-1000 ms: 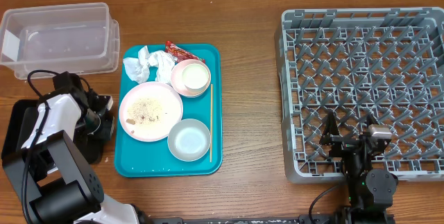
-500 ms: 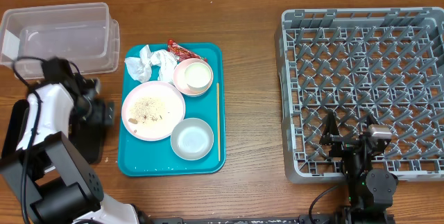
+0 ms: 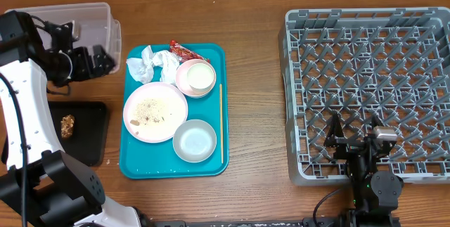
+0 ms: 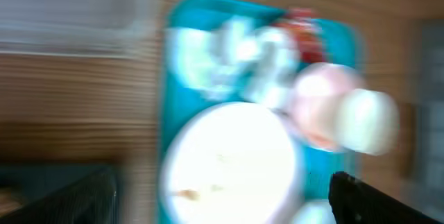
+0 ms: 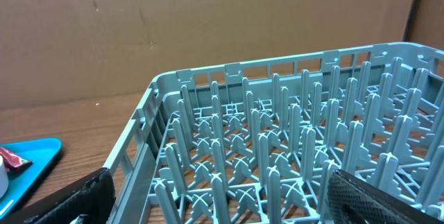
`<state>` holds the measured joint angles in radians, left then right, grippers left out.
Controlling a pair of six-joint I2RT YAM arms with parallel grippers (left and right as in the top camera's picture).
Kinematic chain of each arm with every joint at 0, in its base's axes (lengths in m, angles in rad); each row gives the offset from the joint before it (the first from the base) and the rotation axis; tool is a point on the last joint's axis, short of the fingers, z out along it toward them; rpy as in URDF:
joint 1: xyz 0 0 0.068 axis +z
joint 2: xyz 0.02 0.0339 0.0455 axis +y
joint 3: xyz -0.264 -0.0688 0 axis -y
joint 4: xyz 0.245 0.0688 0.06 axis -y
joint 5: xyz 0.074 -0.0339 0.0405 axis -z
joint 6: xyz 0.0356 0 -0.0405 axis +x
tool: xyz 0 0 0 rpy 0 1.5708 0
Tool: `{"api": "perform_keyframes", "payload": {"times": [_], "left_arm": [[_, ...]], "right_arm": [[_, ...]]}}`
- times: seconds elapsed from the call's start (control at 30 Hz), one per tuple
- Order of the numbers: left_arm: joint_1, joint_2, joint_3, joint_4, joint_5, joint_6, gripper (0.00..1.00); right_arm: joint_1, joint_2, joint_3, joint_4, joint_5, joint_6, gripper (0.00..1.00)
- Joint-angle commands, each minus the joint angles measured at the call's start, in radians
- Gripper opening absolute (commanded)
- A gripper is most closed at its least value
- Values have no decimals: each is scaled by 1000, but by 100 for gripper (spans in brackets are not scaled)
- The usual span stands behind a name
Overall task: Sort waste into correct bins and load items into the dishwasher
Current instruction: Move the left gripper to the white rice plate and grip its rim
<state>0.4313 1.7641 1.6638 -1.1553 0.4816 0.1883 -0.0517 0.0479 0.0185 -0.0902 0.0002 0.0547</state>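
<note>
While the left gripper point(image 3: 102, 60) hangs over the near right corner of the clear tub point(image 3: 88, 16), its fingers spread wide with nothing between them, most of the waste lies on the teal tray point(image 3: 133, 165). Crumpled white napkins point(image 3: 151, 64) sit at the tray's far left corner, with the red wrapper point(image 3: 179, 48) just beside them against the far rim. The large plate point(image 3: 155, 112) holds a scatter of whitish crumbs point(image 3: 149, 111). Behind it, a cup stands on a saucer point(image 3: 195, 78), touching the napkins, and a small bowl point(image 3: 194, 141) sits at the tray's near end. A thin wooden stick point(image 3: 220, 121) runs along the tray's right edge.

The black tray point(image 3: 88, 143), left of the teal one, holds a small brown scrap point(image 3: 67, 125). The left wrist view is blurred.

The grey dish rack point(image 3: 365, 65) stands well apart on the right. The right gripper point(image 5: 218, 196) rests at its near edge, jaws wide and holding nothing.
</note>
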Motion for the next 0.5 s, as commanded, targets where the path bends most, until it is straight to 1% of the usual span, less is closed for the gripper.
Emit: {"api": "perform_keyframes", "payload": {"times": [0.0, 0.03, 0.13, 0.27, 0.37, 0.47], "left_arm": [[-12, 1, -2, -45, 389, -32, 100], [-32, 1, -13, -66, 409, -31, 100], [-86, 1, -14, -132, 360, 15, 100], [-211, 1, -14, -168, 187, 19, 100], [-324, 1, -14, -169, 13, -66, 100], [-430, 1, -14, -135, -79, -99, 100]], "right_arm": [[-2, -10, -10, 6, -3, -3, 100], [-2, -10, -10, 6, -3, -3, 100], [-2, -9, -10, 6, -3, -3, 100], [-2, -10, -10, 6, -3, -3, 100], [-2, -9, -10, 6, -3, -3, 100], [-2, -9, -10, 6, -3, -3, 100]]}}
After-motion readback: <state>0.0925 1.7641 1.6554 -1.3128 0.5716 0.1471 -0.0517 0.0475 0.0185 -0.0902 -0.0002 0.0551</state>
